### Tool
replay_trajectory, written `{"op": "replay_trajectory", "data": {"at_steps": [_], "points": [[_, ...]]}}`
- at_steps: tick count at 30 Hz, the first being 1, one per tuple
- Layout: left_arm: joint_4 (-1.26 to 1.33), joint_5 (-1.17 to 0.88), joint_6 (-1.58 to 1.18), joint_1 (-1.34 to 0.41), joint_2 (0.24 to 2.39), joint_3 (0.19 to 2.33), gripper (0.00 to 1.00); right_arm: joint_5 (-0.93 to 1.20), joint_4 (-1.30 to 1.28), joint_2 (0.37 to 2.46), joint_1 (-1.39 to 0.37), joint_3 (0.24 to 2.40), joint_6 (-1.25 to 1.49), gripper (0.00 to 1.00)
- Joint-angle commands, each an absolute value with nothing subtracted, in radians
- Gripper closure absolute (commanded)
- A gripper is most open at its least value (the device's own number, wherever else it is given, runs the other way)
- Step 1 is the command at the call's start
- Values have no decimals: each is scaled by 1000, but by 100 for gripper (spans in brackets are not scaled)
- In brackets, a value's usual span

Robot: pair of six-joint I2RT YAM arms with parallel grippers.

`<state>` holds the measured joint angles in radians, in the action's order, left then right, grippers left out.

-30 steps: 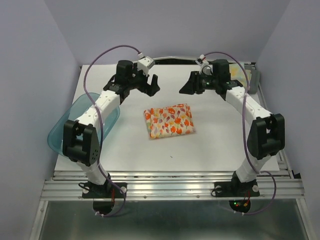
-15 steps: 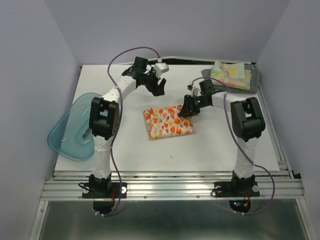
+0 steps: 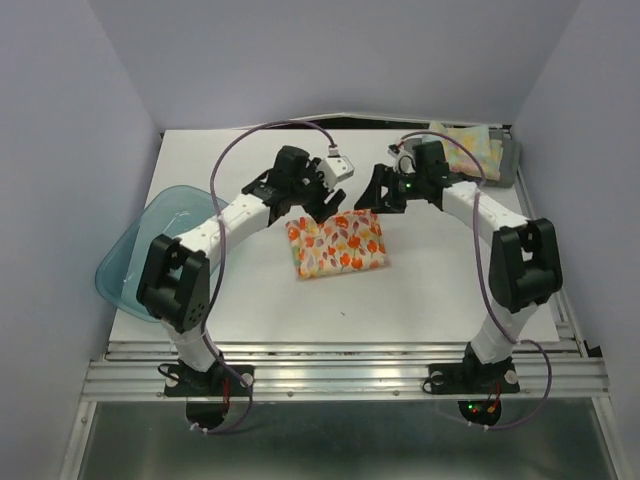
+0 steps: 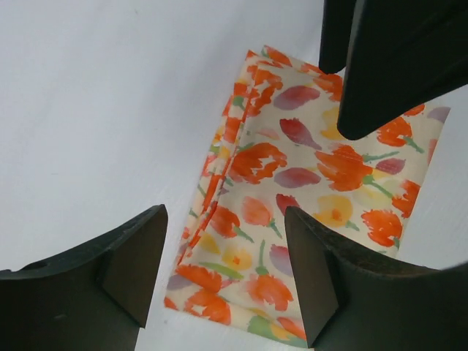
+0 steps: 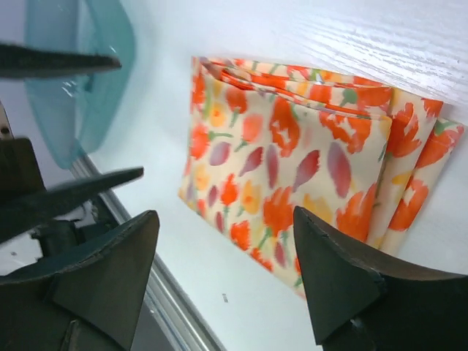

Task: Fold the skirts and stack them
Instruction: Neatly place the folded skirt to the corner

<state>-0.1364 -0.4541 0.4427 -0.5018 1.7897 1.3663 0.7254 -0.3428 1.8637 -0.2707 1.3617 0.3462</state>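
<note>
The white skirt with orange-red flowers (image 3: 338, 243) lies folded in a small rectangle at the table's middle; it also shows in the left wrist view (image 4: 307, 197) and the right wrist view (image 5: 292, 161). My left gripper (image 3: 322, 193) is open and empty just above the skirt's far left edge. My right gripper (image 3: 372, 192) is open and empty above its far right corner. The pastel floral skirt (image 3: 468, 148) lies folded on the dark grey tray (image 3: 512, 160) at the far right corner.
The translucent blue basin (image 3: 152, 250) hangs over the table's left edge, also in the right wrist view (image 5: 77, 73). The table's metal front rail (image 3: 340, 362) runs along the near edge.
Both grippers moved: the left swung down and right toward the skirt's far edge, the right ended lower, over its far right corner. The skirt stayed put.
</note>
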Motion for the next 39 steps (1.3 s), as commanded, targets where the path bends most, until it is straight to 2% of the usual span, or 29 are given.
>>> {"op": "replay_trajectory", "data": {"at_steps": [1, 5, 10, 13, 17, 20, 24, 34, 36, 39], "points": [[-8, -230, 575, -633, 1592, 1263, 24, 675, -278, 1694, -218, 1290, 512, 19], [-18, -126, 644, -790, 1542, 1131, 24, 661, -265, 1640, -124, 1174, 629, 11], [-18, 27, 699, -1010, 1592, 1069, 37, 627, -262, 1611, -71, 1033, 718, 8], [-28, 81, 703, -1046, 1667, 1092, 39, 646, -195, 1580, -71, 948, 762, 6], [-26, 109, 710, -1063, 1744, 1112, 34, 661, -111, 1571, -71, 881, 808, 1], [-8, 126, 715, -1065, 1799, 1124, 34, 678, 65, 1565, -71, 798, 867, 0], [72, 169, 733, -1065, 1855, 1118, 40, 667, 146, 1577, -71, 729, 890, 0], [60, 81, 693, -1037, 1858, 1118, 94, 672, 199, 1658, -71, 726, 862, 0], [55, 40, 680, -1010, 1833, 1117, 100, 678, 221, 1673, -71, 718, 867, 0], [49, -41, 654, -964, 1793, 1120, 100, 689, 255, 1703, -71, 706, 867, 0]]}}
